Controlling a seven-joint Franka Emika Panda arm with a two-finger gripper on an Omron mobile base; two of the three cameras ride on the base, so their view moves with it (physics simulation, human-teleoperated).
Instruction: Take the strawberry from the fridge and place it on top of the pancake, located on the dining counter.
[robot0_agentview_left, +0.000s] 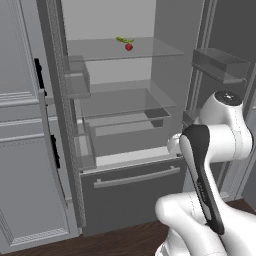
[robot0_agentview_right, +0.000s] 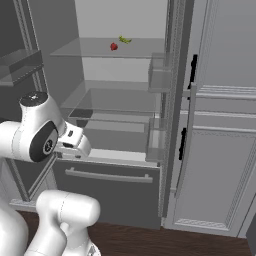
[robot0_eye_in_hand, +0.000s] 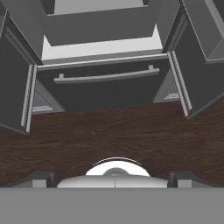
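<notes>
The gripper (robot0_eye_in_hand: 114, 180) hangs low in front of the open fridge (robot0_agentview_left: 170, 30), pointing down at the dark wooden floor (robot0_eye_in_hand: 109, 131), its jaws spread wide apart and holding nothing; the two dark fingertips (robot0_eye_in_hand: 40, 178) sit far to either side in the hand view. Just beyond the jaws lies the fridge's bottom drawer (robot0_eye_in_hand: 105, 89), shut, with its pale bar handle (robot0_eye_in_hand: 105, 77) running across it. Both fridge doors stand swung open, so the way in is already made, but the reach itself has not begun. Higher and deeper than the jaws come the clear crisper bins (robot0_agentview_left: 125, 117) and then the glass shelves. The strawberry (robot0_agentview_left: 128, 47) rests on the upper glass shelf (robot0_agentview_left: 150, 50), well above and well beyond the jaws, with a small green thing (robot0_agentview_left: 124, 39) lying just behind it. Judging by this, nearly all the task remains: lifting the hand to shelf height, grasping the berry, then carrying it to the pancake. The door bins (robot0_agentview_left: 220, 62) on either side narrow the approach, and the shelf's front edge will need clearing.
</notes>
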